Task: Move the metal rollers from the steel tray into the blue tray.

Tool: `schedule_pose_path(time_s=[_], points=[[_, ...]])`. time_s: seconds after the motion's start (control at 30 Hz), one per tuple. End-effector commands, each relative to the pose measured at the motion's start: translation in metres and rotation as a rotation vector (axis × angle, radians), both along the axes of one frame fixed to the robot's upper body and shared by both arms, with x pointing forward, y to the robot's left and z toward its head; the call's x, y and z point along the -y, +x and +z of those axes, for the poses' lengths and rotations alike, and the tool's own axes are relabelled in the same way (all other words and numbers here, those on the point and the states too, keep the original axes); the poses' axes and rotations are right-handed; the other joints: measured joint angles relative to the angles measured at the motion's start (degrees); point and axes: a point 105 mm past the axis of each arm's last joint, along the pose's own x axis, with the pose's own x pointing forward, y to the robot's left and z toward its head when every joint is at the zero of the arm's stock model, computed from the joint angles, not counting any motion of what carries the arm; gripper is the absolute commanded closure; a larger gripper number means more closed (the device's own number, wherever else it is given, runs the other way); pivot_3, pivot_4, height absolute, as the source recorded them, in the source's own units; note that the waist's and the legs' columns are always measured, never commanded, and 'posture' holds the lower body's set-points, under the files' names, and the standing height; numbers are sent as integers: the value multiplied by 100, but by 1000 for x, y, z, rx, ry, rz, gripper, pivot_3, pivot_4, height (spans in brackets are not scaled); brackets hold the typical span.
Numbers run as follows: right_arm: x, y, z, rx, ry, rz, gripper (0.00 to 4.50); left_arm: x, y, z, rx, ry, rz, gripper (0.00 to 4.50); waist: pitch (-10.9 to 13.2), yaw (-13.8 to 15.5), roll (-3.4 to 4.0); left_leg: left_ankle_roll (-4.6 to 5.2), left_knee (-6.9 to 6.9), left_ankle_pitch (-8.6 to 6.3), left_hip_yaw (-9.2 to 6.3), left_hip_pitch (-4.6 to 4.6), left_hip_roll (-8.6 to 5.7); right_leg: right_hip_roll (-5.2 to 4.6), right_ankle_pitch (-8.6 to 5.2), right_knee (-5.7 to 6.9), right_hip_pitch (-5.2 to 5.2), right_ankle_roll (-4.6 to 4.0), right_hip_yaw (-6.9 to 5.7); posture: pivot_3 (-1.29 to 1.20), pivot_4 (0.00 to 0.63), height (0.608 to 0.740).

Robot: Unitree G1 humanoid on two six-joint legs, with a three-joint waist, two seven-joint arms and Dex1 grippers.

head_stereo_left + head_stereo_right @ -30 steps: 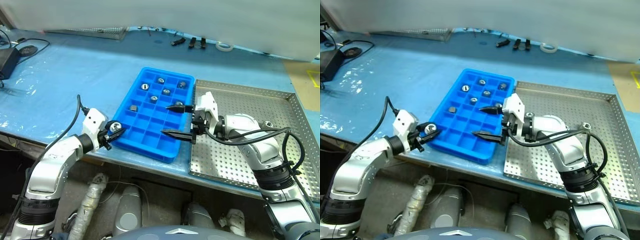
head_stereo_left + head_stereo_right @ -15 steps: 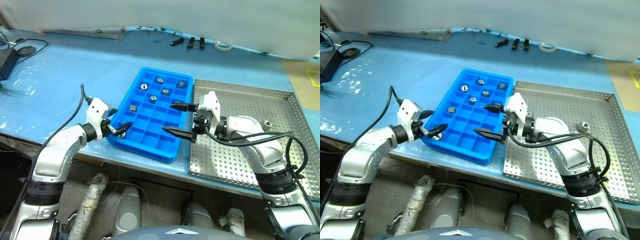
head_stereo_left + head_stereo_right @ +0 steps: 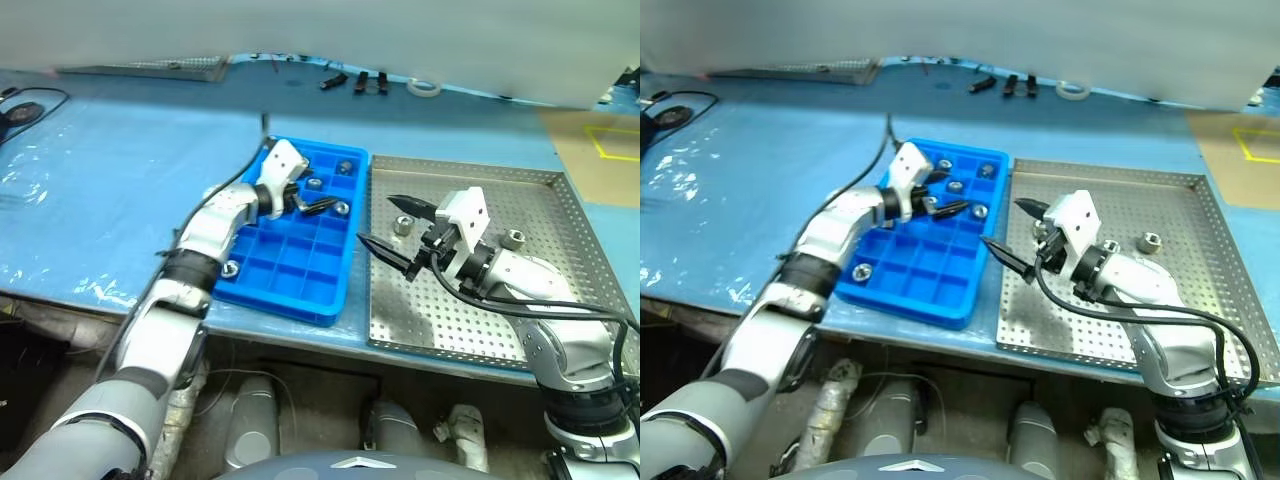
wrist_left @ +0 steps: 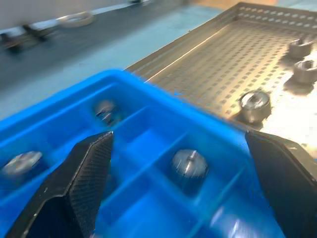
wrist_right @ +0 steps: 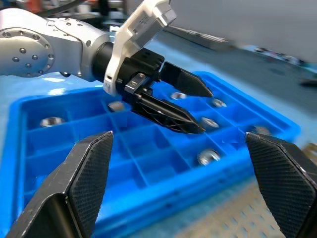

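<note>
The left arm point(image 3: 215, 235) covers part of the blue tray point(image 3: 330, 290), so the compartments beneath it stay hidden. The small dark objects point(image 3: 355, 80) at the table's far edge are too small to identify. The steel tray point(image 4: 233, 64) is cut off by the left wrist view's edge.

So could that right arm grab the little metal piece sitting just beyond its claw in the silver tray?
Probably yes. The right gripper is open and empty, hovering over the steel tray, and the metal roller lies close by its fingertips with nothing between them.

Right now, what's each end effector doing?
Left end effector: open, empty, over the blue tray.
Right end effector: open, empty, over the steel tray.
</note>
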Motion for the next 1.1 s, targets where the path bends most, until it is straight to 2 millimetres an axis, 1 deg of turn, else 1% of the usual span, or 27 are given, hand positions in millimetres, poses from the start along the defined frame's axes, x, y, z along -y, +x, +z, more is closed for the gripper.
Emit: schedule_pose_path(time_s=[0.03, 0.1, 0.13, 0.2, 0.27, 0.37, 0.5, 0.6, 0.77, 1.0, 1.1], points=[[12, -10, 19, 82, 8, -99, 0, 31, 3, -3, 14, 43, -42, 23, 0, -151, -2, 4, 2, -2, 2, 1, -2, 0, 2, 0, 0, 7, 3, -316, 150, 740], [15, -14, 20, 83, 11, -133, 0, 42, 3, -5, 3, 51, -52, 23, 0, -324, -2, 15, 3, -9, 7, 5, -2, 1, 3, -3, -1, 9, 8, -405, 150, 740], [16, -17, 20, 83, 15, -155, 0, 50, 1, -4, -9, 47, -64, 23, 0, -398, -2, 21, 4, -13, 10, 7, -2, 1, 2, -3, -2, 11, 8, -431, 150, 740], [21, -24, 19, 83, 25, -218, 0, 69, -3, -10, -52, 74, -72, 23, 0, -494, -2, 34, 2, -22, 11, 8, 2, 2, -2, -4, -3, 12, 8, -474, 150, 740], [22, -31, 18, 81, 33, -260, 0, 75, -2, -17, -90, 92, -26, 23, 0, -580, -2, 42, 1, -27, 12, 5, 2, 2, -13, -4, -4, -5, 11, -525, 150, 740], [26, -39, 14, 70, 39, -312, 0, 74, 3, -26, -86, 142, 56, 23, 1, -740, -4, 61, 20, -39, 22, 8, -2, 0, -17, -10, -1, 0, 10, -556, 150, 740], [29, -46, 9, 57, 44, -348, 0, 75, 3, -33, -110, 167, 93, 23, 2, -866, -5, 76, 54, -49, 29, 4, -2, -1, -16, -10, 2, 7, 10, -588, 150, 740], [31, -47, 5, 47, 49, -375, 0, 68, 7, -44, -104, 231, 167, 23, 3, -909, -6, 93, 77, -61, 29, 1, -1, -3, -17, -11, 11, 10, 11, -595, 150, 740], [33, -47, 1, 44, 49, -392, 0, 61, 8, -58, -109, 286, 203, 23, 3, -954, -6, 101, 82, -67, 30, -4, -4, -5, -17, -20, 12, 9, 14, -597, 150, 740], [36, -47, 0, 47, 48, -399, 0, 52, 7, -72, -137, 343, 224, 23, 3, -1100, -6, 104, 79, -72, 30, -6, -3, -4, -17, -28, 12, 10, 11, -592, 150, 740], [36, -47, 0, 48, 47, -400, 0, 49, 7, -75, -138, 363, 224, 651, 3, -1131, -6, 104, 79, -73, 30, -5, -2, -3, -17, -28, 12, 10, 10, -589, 150, 740]])
